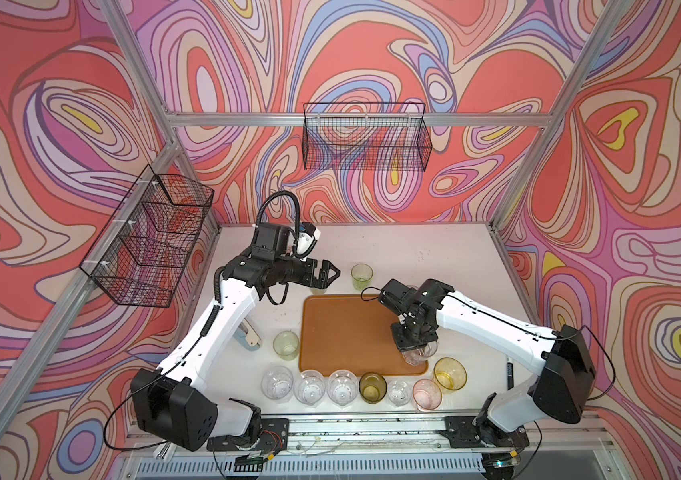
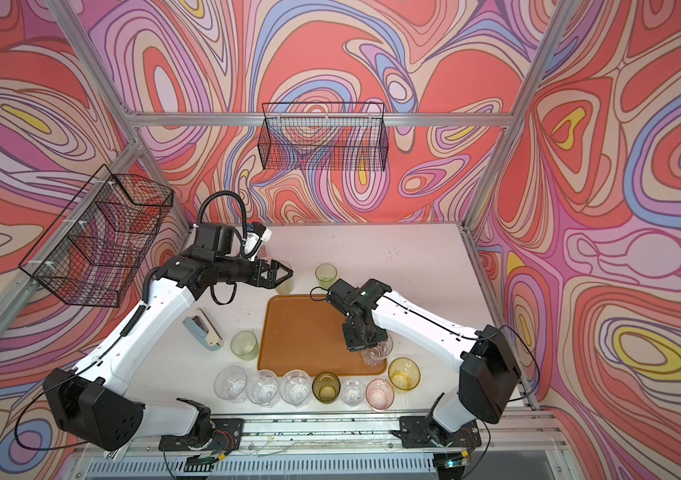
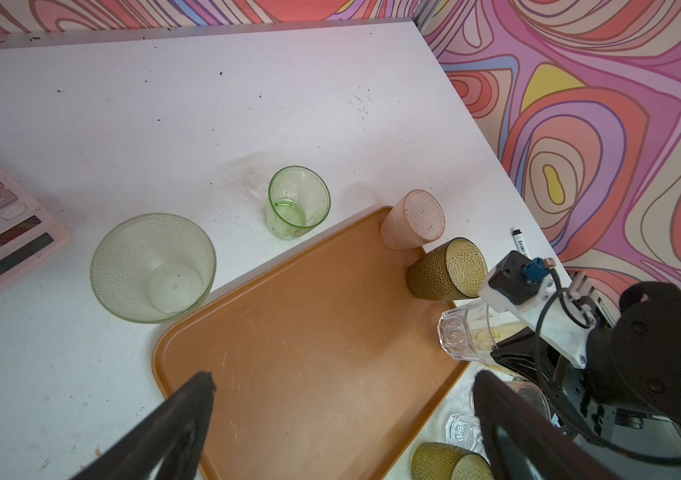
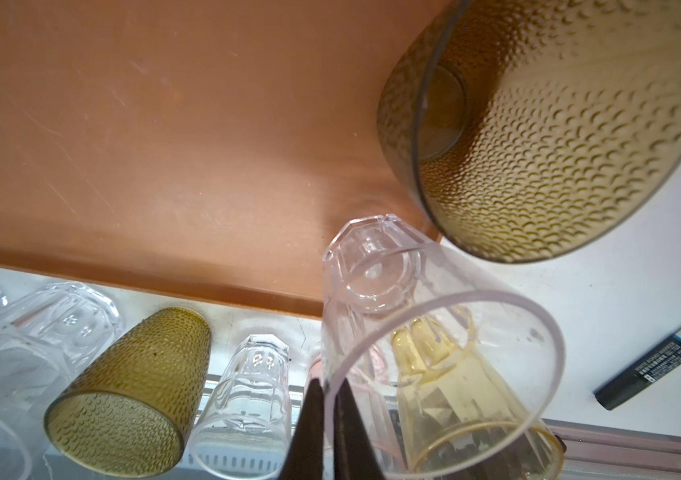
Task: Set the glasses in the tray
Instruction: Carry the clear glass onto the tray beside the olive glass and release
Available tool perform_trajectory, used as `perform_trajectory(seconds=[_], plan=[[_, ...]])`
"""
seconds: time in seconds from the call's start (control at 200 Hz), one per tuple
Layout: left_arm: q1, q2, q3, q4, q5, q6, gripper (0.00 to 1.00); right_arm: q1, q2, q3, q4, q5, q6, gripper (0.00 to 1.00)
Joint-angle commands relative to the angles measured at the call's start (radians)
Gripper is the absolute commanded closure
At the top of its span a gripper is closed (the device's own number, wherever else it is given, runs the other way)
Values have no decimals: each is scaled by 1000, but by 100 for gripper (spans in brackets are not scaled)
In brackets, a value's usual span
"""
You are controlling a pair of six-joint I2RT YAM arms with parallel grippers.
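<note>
We have the right hand (image 1: 413, 347) clamped on the rim of a clear faceted plastic tumbler (image 1: 417, 355), one finger inside the wall and one outside, as the right wrist view shows (image 4: 393, 316). The tumbler hangs mouth-up and slightly tilted over the near right corner of the flat orange-brown rectangular tray (image 1: 343, 332); we cannot tell whether its base touches the tray floor yet. Its long axis runs nearly straight down from the hand, so we judge that the coming move is a short vertical lowering and release, with the tray rim and an amber dimpled tumbler (image 1: 450, 374) standing just beside inside the tray.

Our left hand (image 1: 326, 274) hovers with its jaws wide apart and empty near the tray's far edge. It is the nearer hand to the green see-through tumbler (image 1: 361, 276) there. A row of further tumblers (image 1: 343, 386) waits on the bench along the tray's near edge.
</note>
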Motion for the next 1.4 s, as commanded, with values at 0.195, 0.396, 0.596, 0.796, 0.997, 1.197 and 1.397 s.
perform_trajectory(seconds=[0.195,0.396,0.596,0.796,0.997,1.197,1.397], plan=[[-4,-4,24,-13,14,10,0,15,25,-34,28,11,2,100],[-4,-5,24,-13,14,10,0,20,28,-51,30,21,0,100],[-5,-4,24,-13,14,9,0,20,28,-57,42,25,4,100],[-6,-8,24,-14,11,11,0,21,28,-51,49,23,6,91],[-6,-4,22,-10,9,10,0,21,18,-30,41,28,6,80],[-7,-6,23,-12,6,10,0,23,-21,10,13,15,-2,68],[-7,9,26,-9,14,6,0,22,-68,49,-49,65,14,56]])
